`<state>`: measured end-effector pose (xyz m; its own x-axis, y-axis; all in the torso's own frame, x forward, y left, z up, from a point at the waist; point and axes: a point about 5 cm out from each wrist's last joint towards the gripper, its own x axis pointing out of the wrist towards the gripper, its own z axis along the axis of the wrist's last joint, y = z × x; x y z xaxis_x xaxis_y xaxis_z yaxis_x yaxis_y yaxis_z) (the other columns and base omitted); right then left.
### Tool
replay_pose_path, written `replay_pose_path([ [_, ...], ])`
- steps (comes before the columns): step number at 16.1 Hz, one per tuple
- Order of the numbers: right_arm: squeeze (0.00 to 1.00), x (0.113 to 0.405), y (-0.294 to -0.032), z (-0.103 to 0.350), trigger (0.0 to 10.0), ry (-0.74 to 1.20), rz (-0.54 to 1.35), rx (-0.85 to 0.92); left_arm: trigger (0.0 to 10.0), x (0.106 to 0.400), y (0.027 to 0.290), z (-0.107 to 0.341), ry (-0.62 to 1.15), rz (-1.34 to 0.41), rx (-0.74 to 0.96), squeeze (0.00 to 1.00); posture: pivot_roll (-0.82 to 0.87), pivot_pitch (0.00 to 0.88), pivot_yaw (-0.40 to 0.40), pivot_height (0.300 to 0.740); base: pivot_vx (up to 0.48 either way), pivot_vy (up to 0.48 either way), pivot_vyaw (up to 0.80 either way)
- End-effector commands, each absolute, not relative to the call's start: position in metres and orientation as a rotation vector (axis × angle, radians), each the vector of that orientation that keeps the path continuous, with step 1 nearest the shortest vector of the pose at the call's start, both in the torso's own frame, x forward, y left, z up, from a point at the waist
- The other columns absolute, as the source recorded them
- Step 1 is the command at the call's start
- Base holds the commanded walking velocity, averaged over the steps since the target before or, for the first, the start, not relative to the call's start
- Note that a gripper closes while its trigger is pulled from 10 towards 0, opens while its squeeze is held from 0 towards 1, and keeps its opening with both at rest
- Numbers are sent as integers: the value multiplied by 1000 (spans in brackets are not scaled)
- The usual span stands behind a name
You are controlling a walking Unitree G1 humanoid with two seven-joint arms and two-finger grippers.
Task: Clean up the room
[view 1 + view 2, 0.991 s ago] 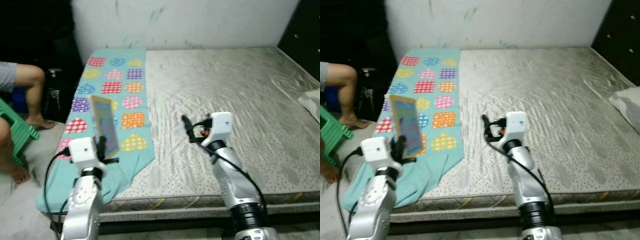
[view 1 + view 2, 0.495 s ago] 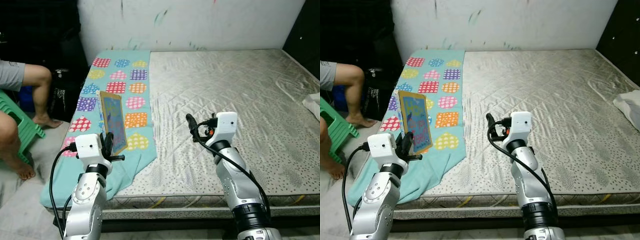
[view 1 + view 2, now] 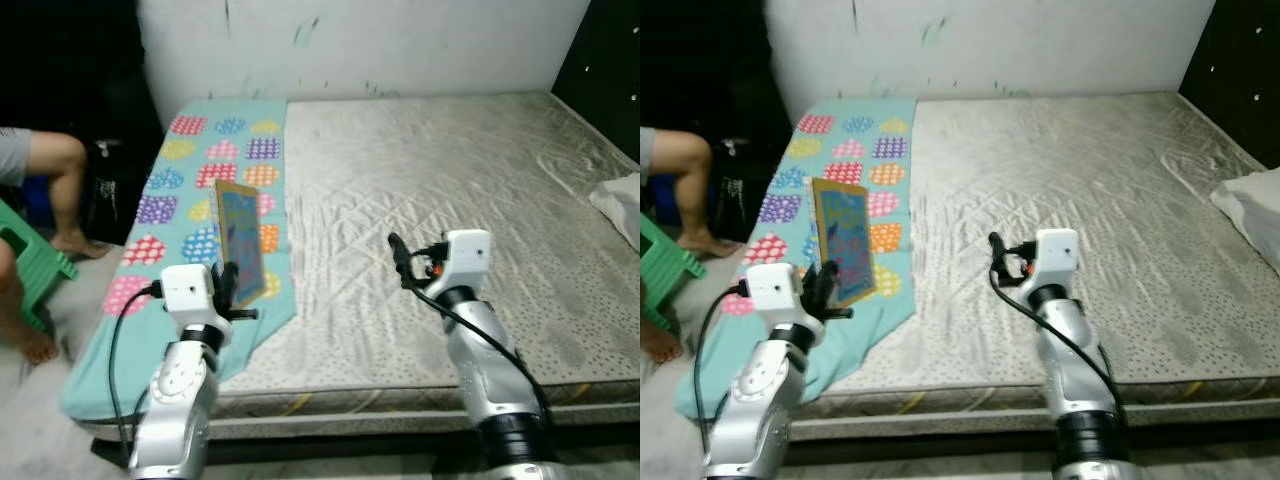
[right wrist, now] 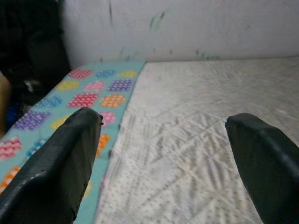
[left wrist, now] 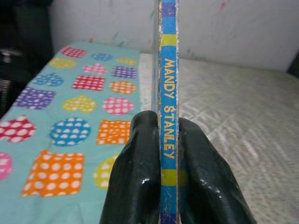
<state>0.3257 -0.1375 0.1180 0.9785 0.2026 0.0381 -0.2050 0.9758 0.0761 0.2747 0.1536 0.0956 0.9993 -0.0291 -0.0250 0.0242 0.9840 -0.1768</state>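
While a person's bare leg [image 3: 55,165] is showing at the far left beside a green stool [image 3: 30,245], the robot is standing at the side of a bare grey mattress [image 3: 460,180]. A dark bag [image 3: 105,185] is sitting on the floor between that leg and the bed. A teal blanket [image 3: 215,165] printed with dotted hearts, squares and circles is lying along the left strip of the mattress, its near end drooping over the edge.

Above the near part of that blanket, the left claw [image 3: 232,288] is gripping a thin picture book [image 3: 241,240] by its spine edge, holding it upright and clear of the bed. In the left wrist view the two black fingers [image 5: 140,172] are pressing tight on either side of the book's spine, which is reading "MANDY STANLEY" in yellow letters on blue.

Further right, the right claw [image 3: 398,258] is hovering over the bare quilted part of the mattress, pointing toward the far wall. Its fingers [image 4: 70,158] are spread wide in the right wrist view and are holding nothing.

At the far right edge, a white pillow [image 3: 1250,205] is lying on the mattress, well apart from both arms, next to a dark studded headboard. A scuffed white wall [image 3: 350,45] is running behind the bed.
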Motion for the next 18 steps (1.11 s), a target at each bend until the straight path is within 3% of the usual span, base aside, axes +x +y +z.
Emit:
replay_pose_path([
  [1, 0, 325, -145, 118, 10000, -34, 187, 68, 10000, 278, 149, 104, -10, -43, -187, 0, -160, 0, 69, 740, 0, -296, 0],
  [12, 0, 324, -147, 117, 10000, -32, 182, 57, 10000, 279, 148, 103, -11, -48, -187, 0, -164, 0, 68, 740, 0, -290, 0],
  [18, 0, 324, -149, 117, 10000, -33, 174, 53, 10000, 278, 143, 107, -52, -103, -192, 0, -171, 0, 68, 740, 0, 0, 0],
])
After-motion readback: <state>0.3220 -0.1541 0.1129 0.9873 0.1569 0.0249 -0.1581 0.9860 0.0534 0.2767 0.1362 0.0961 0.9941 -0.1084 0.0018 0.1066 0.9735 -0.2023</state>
